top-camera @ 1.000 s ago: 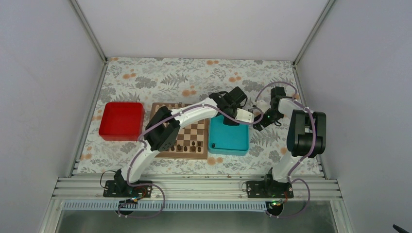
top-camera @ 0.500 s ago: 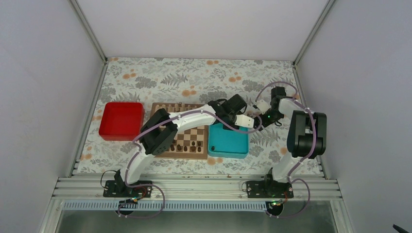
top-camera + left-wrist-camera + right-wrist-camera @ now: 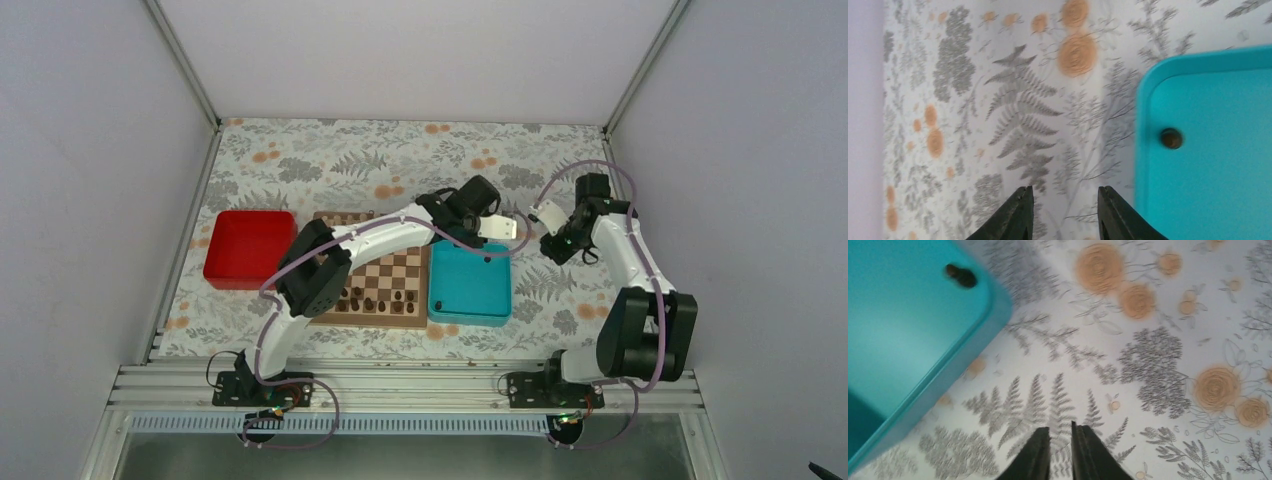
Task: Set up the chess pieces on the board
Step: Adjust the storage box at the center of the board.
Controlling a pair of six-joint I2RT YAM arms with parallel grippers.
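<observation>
A robot test cell in a lab is being shown: plain white enclosure walls [image 3: 90, 180] are closing in a flower-patterned tabletop [image 3: 380, 160], and two arms are being carried on an aluminium rail [image 3: 400, 385] at the near edge.

from my seat, board [image 3: 395, 285] looks like smooth wood, teal tray [image 3: 470, 295] smooth matt plastic, red tray [image 3: 250, 250] same plastic look, table [image 3: 400, 160] under a flat printed floral cloth, arm shells glossy white plastic, frame rails brushed metal
</observation>
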